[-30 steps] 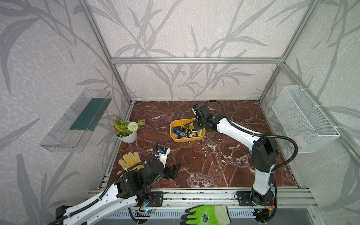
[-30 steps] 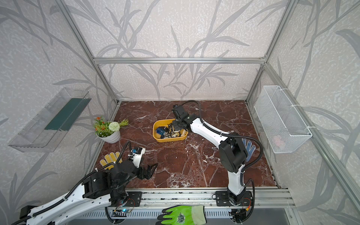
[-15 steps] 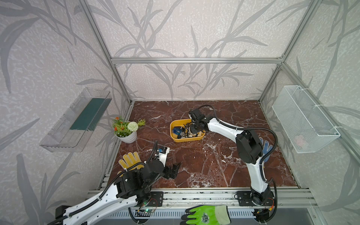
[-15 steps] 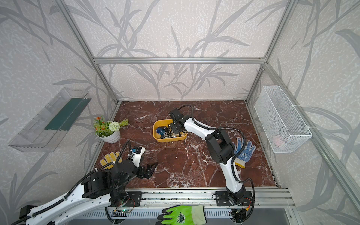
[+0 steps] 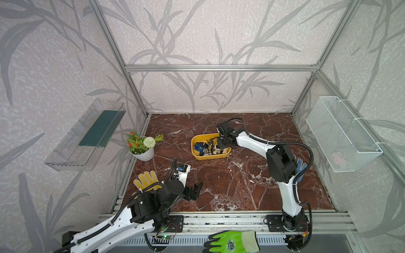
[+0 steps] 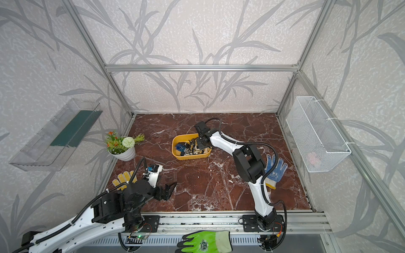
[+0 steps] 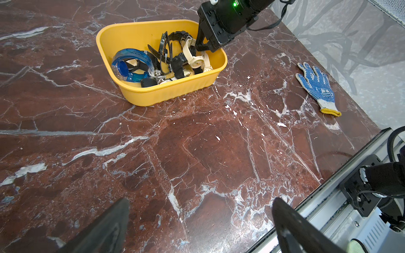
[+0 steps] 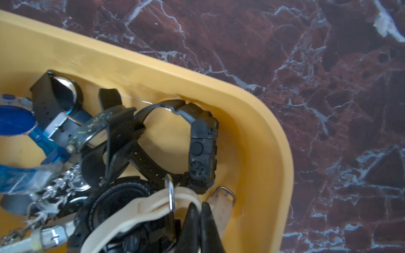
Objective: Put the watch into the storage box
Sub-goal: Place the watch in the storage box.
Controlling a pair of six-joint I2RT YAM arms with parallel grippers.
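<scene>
While the left gripper (image 7: pixel 197 219) hangs wide open and empty over the near marble top (image 7: pixel 219 153), the yellow storage box (image 7: pixel 171 92) mid-table holds the cream watch (image 7: pixel 197 62) among other watches (image 7: pixel 129 65) (black and blue), with the right gripper (image 7: pixel 200 47) shut, tips against its strap, hold unconfirmed.

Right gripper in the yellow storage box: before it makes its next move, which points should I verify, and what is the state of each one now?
1. Right gripper tips inside the storage box: ok.
2. Right gripper shut: ok.
3. Grip on the strap of the cream watch: cannot tell; the strap lies right beside the shut tips.
4. Cream watch and blue watch within the box walls, nothing hanging over the rim: ok.
5. Storage box flat on the table: ok.
6. Left gripper open and well apart from the box: ok.
</scene>
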